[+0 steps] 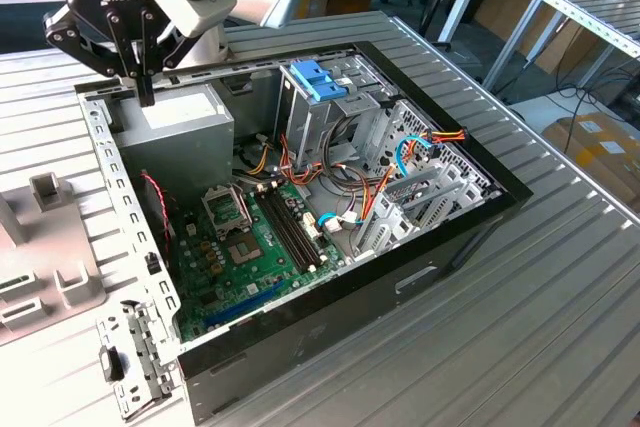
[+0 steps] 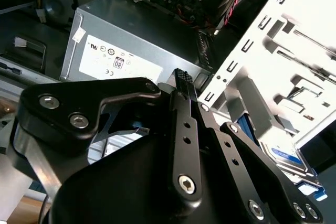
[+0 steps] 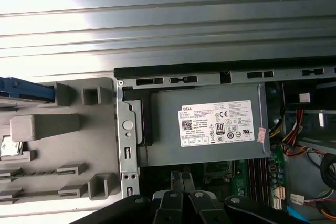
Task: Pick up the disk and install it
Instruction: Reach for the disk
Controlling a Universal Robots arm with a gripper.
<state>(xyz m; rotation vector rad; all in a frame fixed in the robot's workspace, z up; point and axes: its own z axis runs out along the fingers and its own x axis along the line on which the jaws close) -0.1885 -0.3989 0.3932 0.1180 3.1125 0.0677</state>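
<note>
Gripper [image 1: 147, 95]: hanging over the power supply [image 1: 178, 125], at that unit's end by the case's rear wall.
Fingers [image 2: 185, 114]: pressed together at the tips, pinching nothing; low over the power supply's top in the second wrist view, touching it or not cannot be told.
Disk [image 2: 283, 153]: outside the case, beyond the rear wall from the power supply, lying at the grey holder; white label with a blue band showing, blue rail along one edge; well apart from the fingers.
Grey holder [image 3: 68, 129]: on the ribbed worktop [image 1: 540, 347], just beside the rear wall on the side away from the power supply; a dark-blue piece [image 3: 26, 88] in its part far from the power supply.
Computer case [image 1: 400, 282]: open on top, resting on the worktop, with the power supply in one rear corner.
Power supply label: white sticker facing up, seen in both wrist views.
Motherboard [image 1: 250, 247]: green, inside the case, just beside the power supply.
Light-blue latch [image 1: 318, 80]: on the metal drive cage, across the case from the power supply.
Cables [image 1: 300, 162]: coloured bundle between the power supply and the drive cage.
</note>
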